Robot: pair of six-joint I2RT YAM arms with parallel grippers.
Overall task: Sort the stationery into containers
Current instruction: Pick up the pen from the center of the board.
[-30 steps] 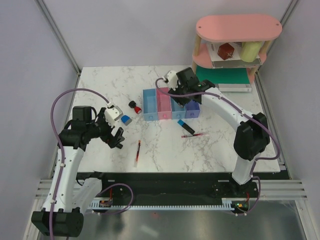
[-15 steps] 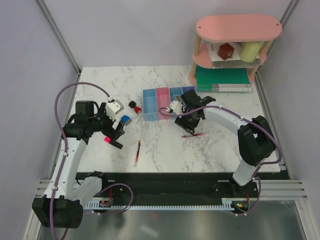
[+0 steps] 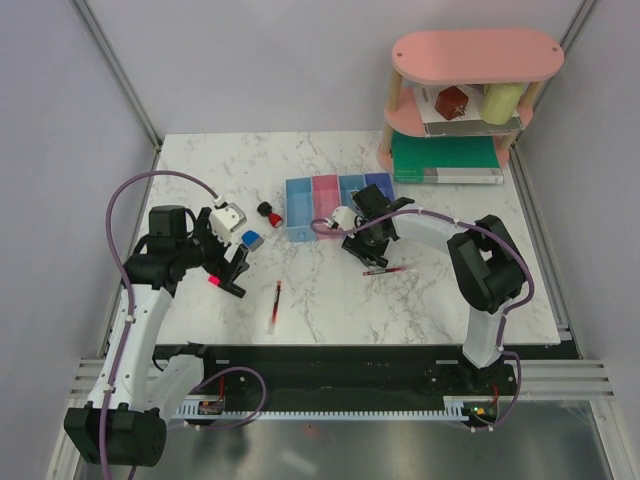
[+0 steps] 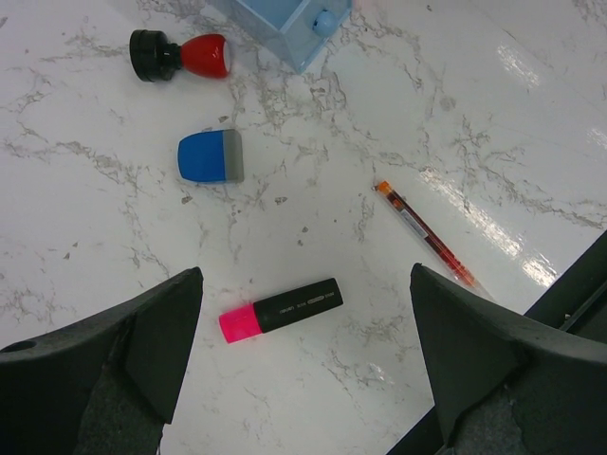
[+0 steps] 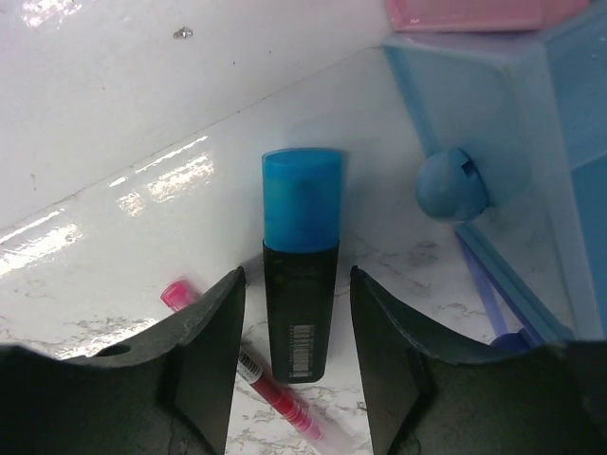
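Note:
My left gripper (image 3: 232, 275) (image 4: 305, 277) is open above a black marker with a pink cap (image 3: 213, 280) (image 4: 280, 309) lying flat on the table. A blue eraser (image 3: 251, 240) (image 4: 210, 156), a red-black stub (image 3: 268, 211) (image 4: 180, 55) and a thin red pen (image 3: 274, 305) (image 4: 424, 233) lie near it. My right gripper (image 3: 365, 246) (image 5: 296, 277) is open and low, one jaw on each side of a black marker with a blue cap (image 5: 302, 275). A second red pen (image 3: 392, 270) (image 5: 275, 393) lies beside that marker. The row of four bins (image 3: 298, 212) stands just behind. I see no clip.
A pink two-tier oval shelf (image 3: 478, 52) at the back right holds a red cube (image 3: 453, 102) and a yellow cylinder (image 3: 503, 100). A green box (image 3: 447, 155) lies under it. The light blue bin's wall (image 5: 503, 123) is close to my right gripper.
My right gripper has moved from over the bins down to the blue-capped marker in front of them. The pink-capped marker has come into view beside my left gripper.

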